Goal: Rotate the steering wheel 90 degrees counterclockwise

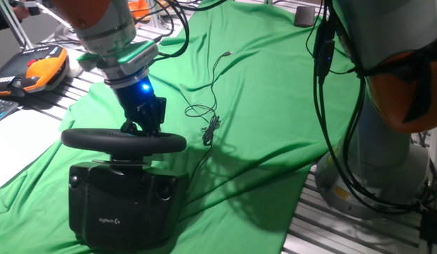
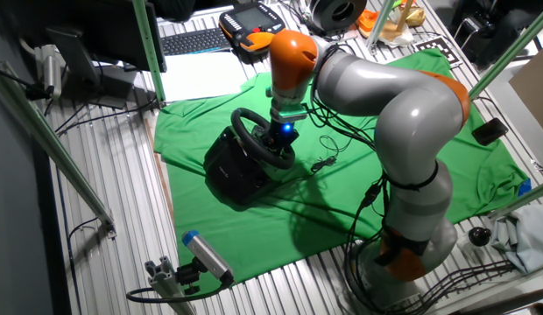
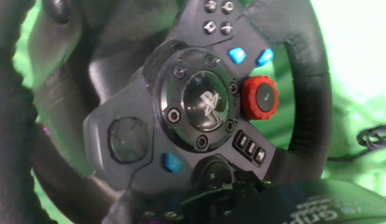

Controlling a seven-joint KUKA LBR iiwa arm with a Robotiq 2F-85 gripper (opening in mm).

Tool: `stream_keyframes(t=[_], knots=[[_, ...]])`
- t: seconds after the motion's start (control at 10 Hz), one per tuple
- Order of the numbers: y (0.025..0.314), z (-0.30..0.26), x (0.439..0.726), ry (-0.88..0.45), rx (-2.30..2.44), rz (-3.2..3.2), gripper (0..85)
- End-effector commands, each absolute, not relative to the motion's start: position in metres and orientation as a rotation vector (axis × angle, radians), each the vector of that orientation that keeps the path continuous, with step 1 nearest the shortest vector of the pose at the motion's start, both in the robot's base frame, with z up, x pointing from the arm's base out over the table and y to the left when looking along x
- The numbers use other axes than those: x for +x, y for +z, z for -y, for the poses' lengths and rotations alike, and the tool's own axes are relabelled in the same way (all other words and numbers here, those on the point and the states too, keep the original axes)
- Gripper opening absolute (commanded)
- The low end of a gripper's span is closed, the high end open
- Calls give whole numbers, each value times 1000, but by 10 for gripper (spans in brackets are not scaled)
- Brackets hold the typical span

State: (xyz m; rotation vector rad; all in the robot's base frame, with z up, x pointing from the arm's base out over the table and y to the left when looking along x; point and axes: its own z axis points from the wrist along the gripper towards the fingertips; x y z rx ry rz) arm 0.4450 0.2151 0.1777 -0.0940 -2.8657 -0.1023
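Observation:
The steering wheel [image 1: 123, 141] is a black rim on a boxy black base [image 1: 123, 204] with a white Logitech logo, standing on the green cloth at the near left. It also shows in the other fixed view [image 2: 254, 140]. My gripper [image 1: 142, 128] reaches down from behind the rim to the wheel's face, inside the ring [image 2: 283, 144]. The hand view is filled by the wheel's hub [image 3: 205, 109], with a red dial [image 3: 260, 98] and blue buttons, seen tilted. The fingertips are hidden behind the rim, so I cannot tell whether the jaws grip anything.
A thin black cable [image 1: 211, 120] lies on the green cloth [image 1: 275, 106] to the right of the wheel. The arm's base [image 1: 388, 162] stands at the right. An orange teach pendant [image 1: 42, 70] lies at the far left. A keyboard [image 2: 197, 39] lies beyond the cloth.

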Motion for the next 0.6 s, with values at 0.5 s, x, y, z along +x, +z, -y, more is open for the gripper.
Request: stream_keyframes(t=[0.5], knots=[[176,-209,443,-34,-27,2864,0]])
